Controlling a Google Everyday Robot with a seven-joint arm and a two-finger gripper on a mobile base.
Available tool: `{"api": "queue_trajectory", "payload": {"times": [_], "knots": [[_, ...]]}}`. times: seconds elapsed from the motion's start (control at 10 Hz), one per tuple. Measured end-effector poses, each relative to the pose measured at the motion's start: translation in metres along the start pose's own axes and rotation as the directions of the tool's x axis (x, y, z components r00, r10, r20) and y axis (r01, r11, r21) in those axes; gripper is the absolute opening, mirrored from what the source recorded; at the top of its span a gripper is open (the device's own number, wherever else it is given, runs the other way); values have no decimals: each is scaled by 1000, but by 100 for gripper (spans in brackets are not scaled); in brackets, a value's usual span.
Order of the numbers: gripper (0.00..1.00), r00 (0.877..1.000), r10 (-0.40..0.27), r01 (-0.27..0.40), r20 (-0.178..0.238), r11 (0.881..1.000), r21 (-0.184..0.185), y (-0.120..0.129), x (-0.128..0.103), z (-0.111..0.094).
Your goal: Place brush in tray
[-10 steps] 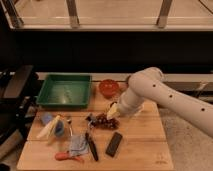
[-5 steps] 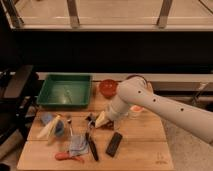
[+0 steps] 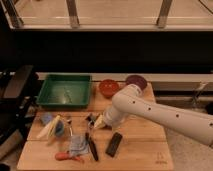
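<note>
At the far left of the wooden table (image 3: 145,150) lies a yellow and blue bundle (image 3: 52,126); I cannot tell what it is. Behind it, at the table's back left corner, sits the green tray (image 3: 65,92), its floor bare apart from some faint marks. Near the front edge lies 1 orange-red tool (image 3: 69,157), with a crumpled blue cloth (image 3: 77,145) just behind it.

Next comes the brush (image 3: 93,147): it lies flat on the wood, running from back to front with a slight slant, just right of the cloth and well apart from the tray. My gripper (image 3: 92,120) hangs low over the table just behind the brush's far end. My 2 fingers stand spread apart, and I can make out nothing held between them; whether they touch the brush I cannot tell.

Right of the brush, close beside it, lies a flat black block (image 3: 114,144). At the back stand 2 bowls, a red bowl (image 3: 108,87) just beside the tray and a purple bowl (image 3: 135,81) further right. My white arm (image 3: 160,115) reaches in from the right edge.
</note>
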Motion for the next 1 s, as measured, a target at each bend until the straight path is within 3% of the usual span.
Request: {"api": "queue_trajectory", "payload": {"times": [0.4,0.7,1.0], "knots": [[64,999,-46,46,6,999,16,-14,2,12],[64,993,-108,107,43,994,16,-51,1,42],[64,990,-128,128,62,992,7,-61,2,66]]}}
